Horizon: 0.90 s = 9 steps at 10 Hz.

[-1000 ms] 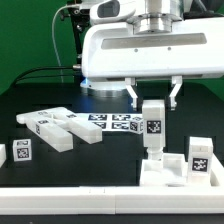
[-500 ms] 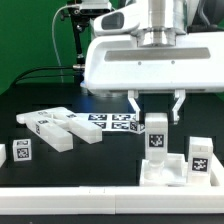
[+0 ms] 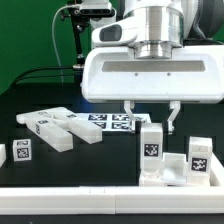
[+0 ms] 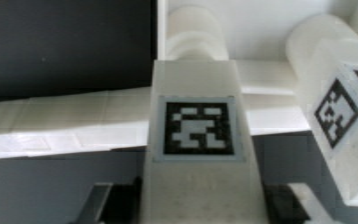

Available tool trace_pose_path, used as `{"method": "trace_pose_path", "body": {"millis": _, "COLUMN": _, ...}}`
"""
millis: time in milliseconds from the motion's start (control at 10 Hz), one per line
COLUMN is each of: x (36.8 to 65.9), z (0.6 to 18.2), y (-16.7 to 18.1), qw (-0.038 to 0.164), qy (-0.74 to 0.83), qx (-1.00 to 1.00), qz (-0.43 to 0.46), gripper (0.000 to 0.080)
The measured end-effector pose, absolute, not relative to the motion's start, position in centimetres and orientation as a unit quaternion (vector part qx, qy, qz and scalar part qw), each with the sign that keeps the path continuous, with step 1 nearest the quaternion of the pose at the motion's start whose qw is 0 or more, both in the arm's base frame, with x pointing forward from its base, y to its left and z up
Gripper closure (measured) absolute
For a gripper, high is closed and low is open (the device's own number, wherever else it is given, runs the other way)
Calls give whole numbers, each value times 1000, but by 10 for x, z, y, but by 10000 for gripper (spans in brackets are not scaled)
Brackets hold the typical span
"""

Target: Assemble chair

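bare tabletop (image 3: 100, 162) between loose parts (image 3: 60, 128) and upright piece (image 3: 150, 145); tagged block (image 3: 199, 155) close beside it

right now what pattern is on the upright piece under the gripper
White upright piece with a square black-and-white marker tag; clearest in the wrist view.

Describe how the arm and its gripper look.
The arm is glossy white, with a silver-grey cylindrical wrist section. The gripper has a wide, rounded white body and two slim pale fingers with dark tips. No markings show on it, but a cable runs to its top.
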<state>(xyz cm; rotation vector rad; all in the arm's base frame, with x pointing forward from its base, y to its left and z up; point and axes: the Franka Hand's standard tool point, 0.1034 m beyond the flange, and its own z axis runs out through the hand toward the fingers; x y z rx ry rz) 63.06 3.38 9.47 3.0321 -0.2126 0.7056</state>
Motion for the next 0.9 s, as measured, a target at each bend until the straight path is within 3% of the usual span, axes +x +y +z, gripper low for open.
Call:
{"method": "trace_pose_path", "body": {"millis": 700, "x": 630, "z": 84, "y": 41, "qw": 15, "qy": -59, "qx": 968, "qz": 243, "gripper": 515}}
{"method": "trace_pose_path", "body": {"millis": 900, "x": 629, "z": 82, "y": 41, "qw": 13, "qy": -60, "qx": 973, "qz": 221, "gripper": 253}}
